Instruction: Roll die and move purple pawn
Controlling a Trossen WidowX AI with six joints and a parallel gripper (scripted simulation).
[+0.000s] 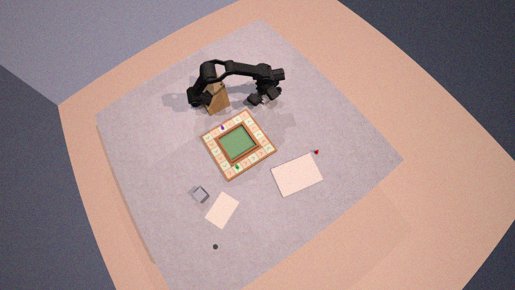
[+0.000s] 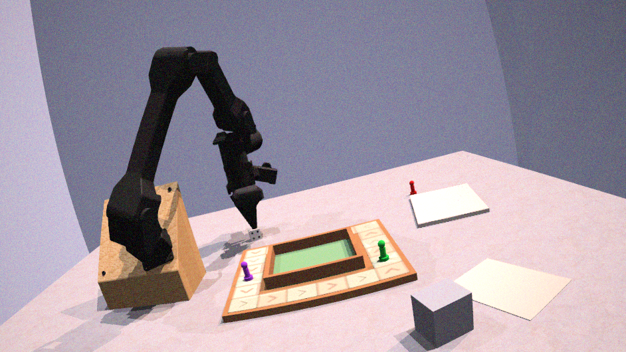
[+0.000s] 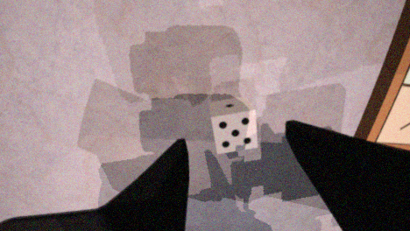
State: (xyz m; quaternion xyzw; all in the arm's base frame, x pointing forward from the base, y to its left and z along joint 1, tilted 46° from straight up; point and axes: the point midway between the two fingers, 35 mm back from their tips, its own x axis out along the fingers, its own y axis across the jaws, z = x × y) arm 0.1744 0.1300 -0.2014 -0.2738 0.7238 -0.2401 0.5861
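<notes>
The top view alone takes in a small dark round spot (image 1: 215, 246) beyond the cream flat sheet (image 1: 222, 210) (image 2: 512, 289); the exterior view leaves it out. That side view, for its part, shows the height of things: the purple pawn (image 1: 222, 127) (image 2: 247, 272) and the green pawn (image 1: 236, 167) (image 2: 383, 251) stand upright on the wooden-edged game board (image 1: 220, 158) (image 2: 319, 303) (image 3: 385, 109), and the red pawn (image 1: 316, 151) (image 2: 412, 188) stands off it, near a corner of the white slab (image 1: 297, 174) (image 2: 448, 204). The wrist view catches only an edge of the board (no pawns at all from there).

It is also the view that shows the black gripper (image 1: 263, 99) (image 2: 254, 227) (image 3: 236, 136) best: its fingers are apart, with nothing clamped, and the die (image 1: 263, 100) (image 2: 255, 234) (image 3: 235, 131) appears in the gap between their tips. From the side, the fingertips overlap the die's upper edge, so I cannot tell whether they touch it.

The die is a white cube with black pips, resting on the table outside the green-floored tray (image 1: 237, 142) (image 2: 313, 256). Up close, one bright face carries five pips and a shaded, foreshortened one carries a single pip.
</notes>
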